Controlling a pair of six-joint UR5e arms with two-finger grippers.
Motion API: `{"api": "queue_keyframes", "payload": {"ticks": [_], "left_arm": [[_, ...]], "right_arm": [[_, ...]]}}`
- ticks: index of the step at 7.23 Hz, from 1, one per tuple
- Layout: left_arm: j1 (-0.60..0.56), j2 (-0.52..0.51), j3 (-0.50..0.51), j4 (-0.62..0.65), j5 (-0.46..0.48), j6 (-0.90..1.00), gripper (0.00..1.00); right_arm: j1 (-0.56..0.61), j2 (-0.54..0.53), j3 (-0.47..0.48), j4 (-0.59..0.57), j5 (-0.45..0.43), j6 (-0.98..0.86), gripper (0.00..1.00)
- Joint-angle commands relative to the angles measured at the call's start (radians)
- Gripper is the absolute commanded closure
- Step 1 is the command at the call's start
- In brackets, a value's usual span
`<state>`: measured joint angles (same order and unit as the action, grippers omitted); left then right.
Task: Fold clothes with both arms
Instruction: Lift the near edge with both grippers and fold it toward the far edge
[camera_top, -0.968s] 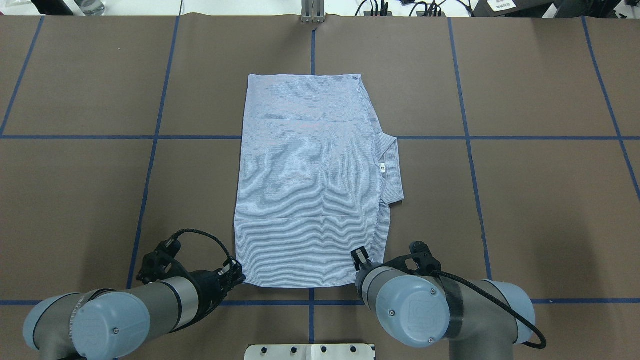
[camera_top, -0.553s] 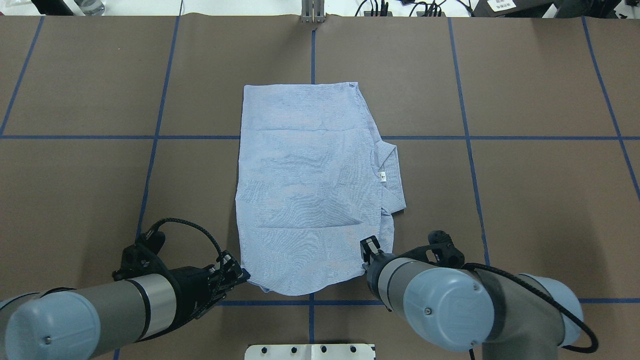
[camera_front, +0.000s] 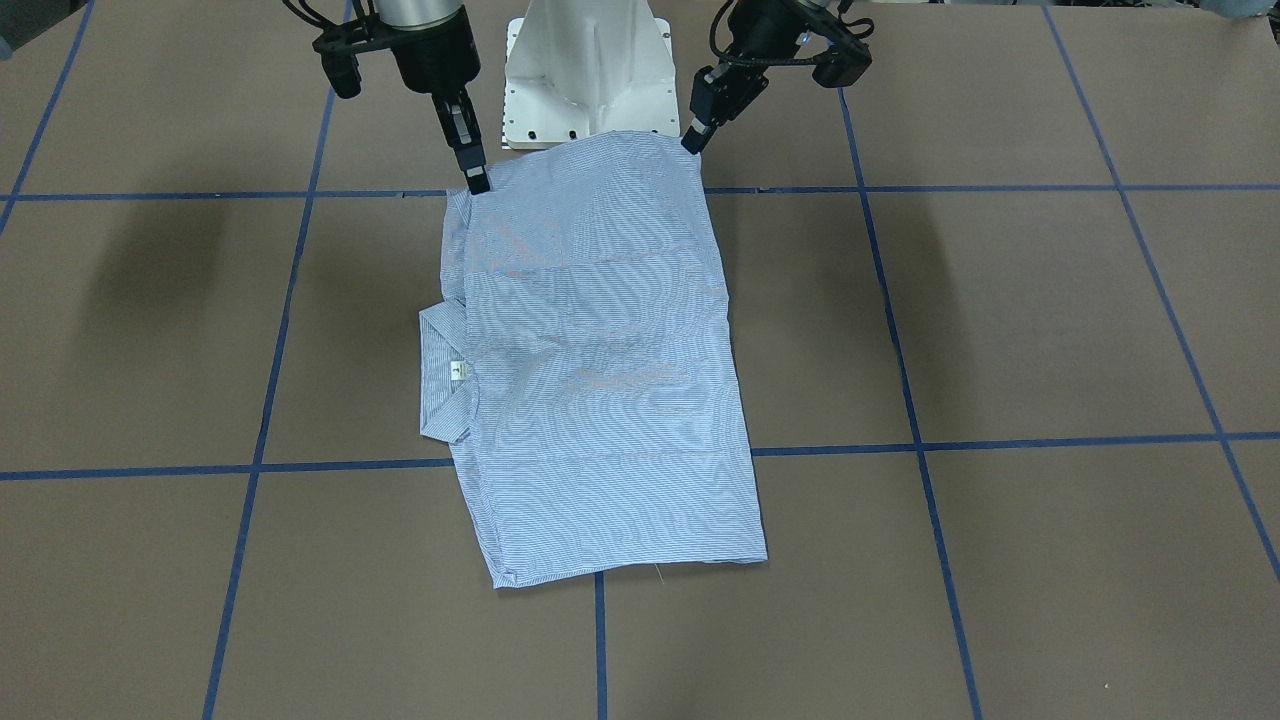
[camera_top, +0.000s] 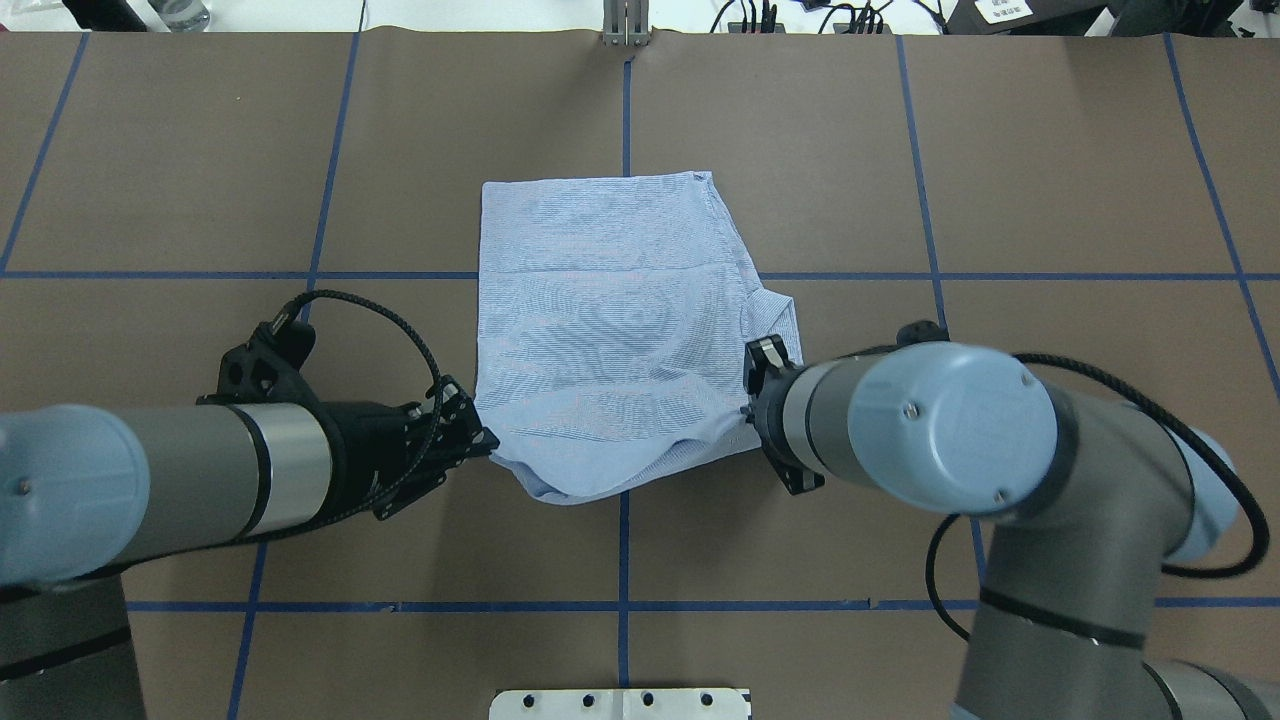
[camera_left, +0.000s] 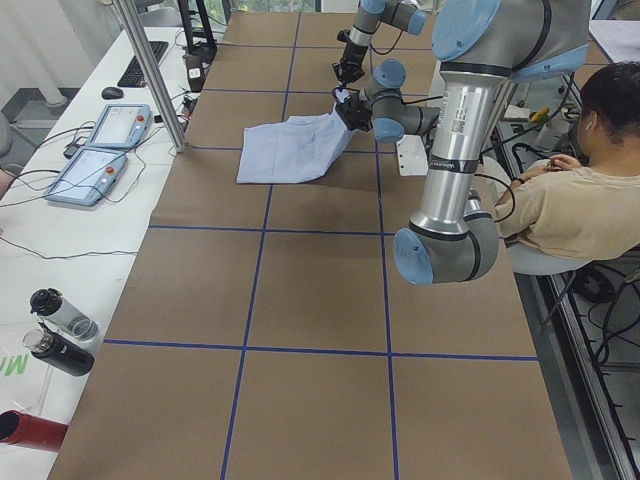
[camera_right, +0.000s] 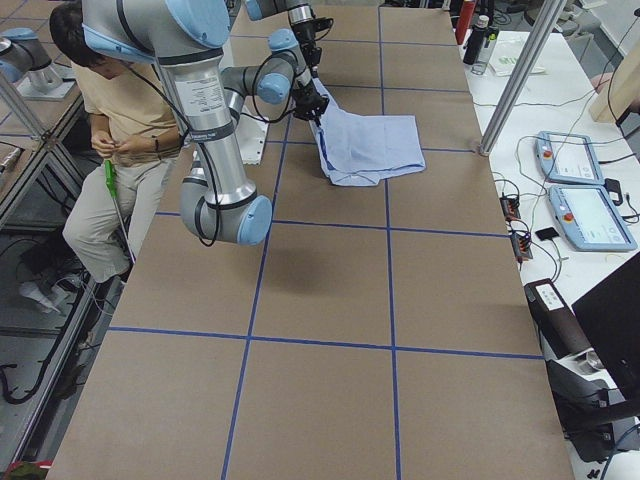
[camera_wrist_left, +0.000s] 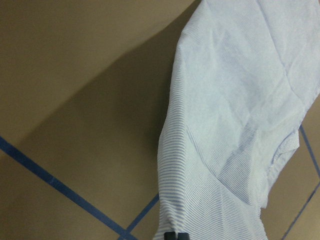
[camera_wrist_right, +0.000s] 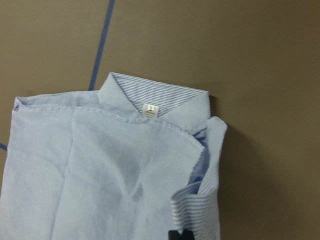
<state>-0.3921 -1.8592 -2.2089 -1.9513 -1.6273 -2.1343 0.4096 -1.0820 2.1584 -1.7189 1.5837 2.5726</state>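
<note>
The light blue striped shirt (camera_top: 610, 320) lies folded in a rectangle at the table's middle, its collar (camera_top: 785, 310) and white neck label (camera_front: 456, 370) on my right side. My left gripper (camera_top: 485, 440) is shut on the shirt's near left corner. My right gripper (camera_front: 478, 185) is shut on the near right corner, mostly hidden behind its arm in the overhead view. Both hold the near edge raised off the table, and it sags between them. The left wrist view shows the cloth (camera_wrist_left: 240, 125) hanging from the fingertips (camera_wrist_left: 176, 235). The right wrist view shows collar and label (camera_wrist_right: 150, 109).
The brown table cover carries a grid of blue tape lines (camera_top: 625, 560). The white pedestal base (camera_front: 590, 70) stands at the near edge. A seated operator (camera_left: 580, 190) is beside the robot. Teach pendants (camera_right: 580, 190) and bottles (camera_left: 60, 330) lie beyond the far edge.
Both grippers have lifted the shirt's near edge and carried it away from the robot. The shirt's flat part looks shorter, and the raised edge now sags in the middle.
</note>
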Motion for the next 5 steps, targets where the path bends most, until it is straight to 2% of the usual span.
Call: {"api": "queue_keyframes", "payload": {"ticks": [1, 2, 4, 5], "left_arm": [[-0.141, -0.098, 0.121, 0.006, -0.093, 0.080, 1.00], [-0.196, -0.118, 0.171, 0.000, -0.117, 0.120, 1.00], [-0.276, -0.181, 0.289, -0.012, -0.121, 0.186, 1.00], [-0.307, -0.217, 0.358, -0.018, -0.121, 0.220, 1.00]], "right_arm": [[0.145, 0.109, -0.165, 0.004, 0.093, -0.101, 1.00], [0.190, 0.138, -0.214, 0.004, 0.123, -0.144, 1.00], [0.228, 0.262, -0.403, 0.010, 0.147, -0.185, 1.00], [0.260, 0.275, -0.492, 0.106, 0.166, -0.208, 1.00]]}}
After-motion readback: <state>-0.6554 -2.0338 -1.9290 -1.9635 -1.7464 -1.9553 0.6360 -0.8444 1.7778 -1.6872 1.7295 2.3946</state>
